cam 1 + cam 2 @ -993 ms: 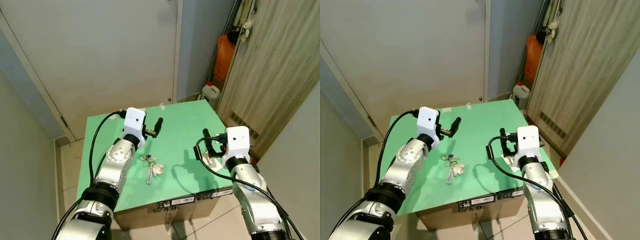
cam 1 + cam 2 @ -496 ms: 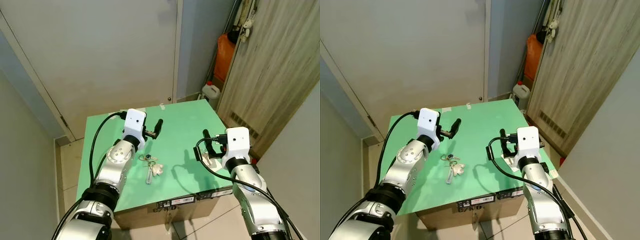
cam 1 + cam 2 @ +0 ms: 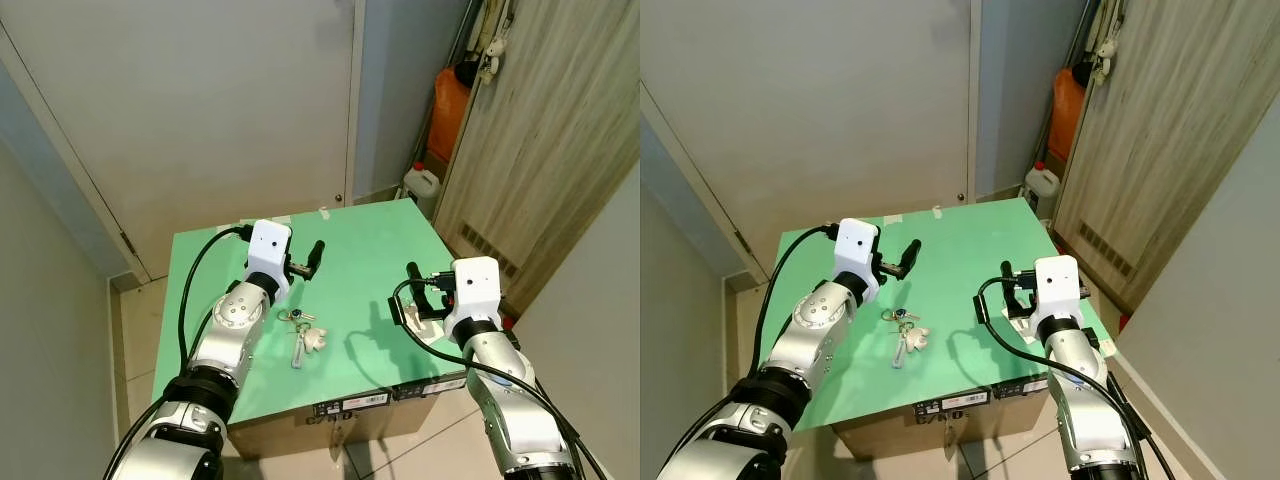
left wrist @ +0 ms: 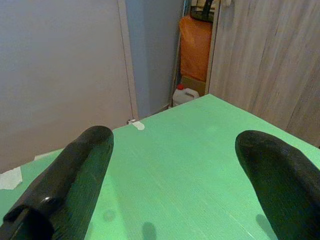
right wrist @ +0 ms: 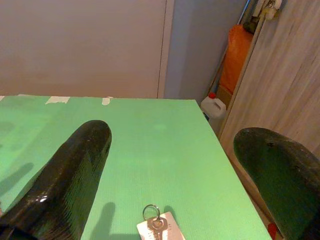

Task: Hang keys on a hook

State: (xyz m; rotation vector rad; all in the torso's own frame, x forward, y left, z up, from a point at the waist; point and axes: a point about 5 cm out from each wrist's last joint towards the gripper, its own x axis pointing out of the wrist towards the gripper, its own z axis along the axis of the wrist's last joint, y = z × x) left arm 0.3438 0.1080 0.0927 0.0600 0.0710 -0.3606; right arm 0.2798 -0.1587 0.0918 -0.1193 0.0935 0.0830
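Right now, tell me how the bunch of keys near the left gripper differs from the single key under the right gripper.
The bunch of keys holds several pieces on a ring with a pale charm; the single key lies on a white tag with one ring. The bunch sits mid-table, below the left gripper and slightly nearer me; the single key lies near the table's right edge below the right gripper. Both lie ungrasped on the green table.

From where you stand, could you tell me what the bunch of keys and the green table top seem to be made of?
The bunch of keys looks like metal: thin, grey, slightly shiny blades on a ring, with a pale charm that may be plastic or rubber. The green table top looks like a matte painted or laminated board, even in colour with a fine lined texture in the wrist views; what lies under the green I cannot tell.
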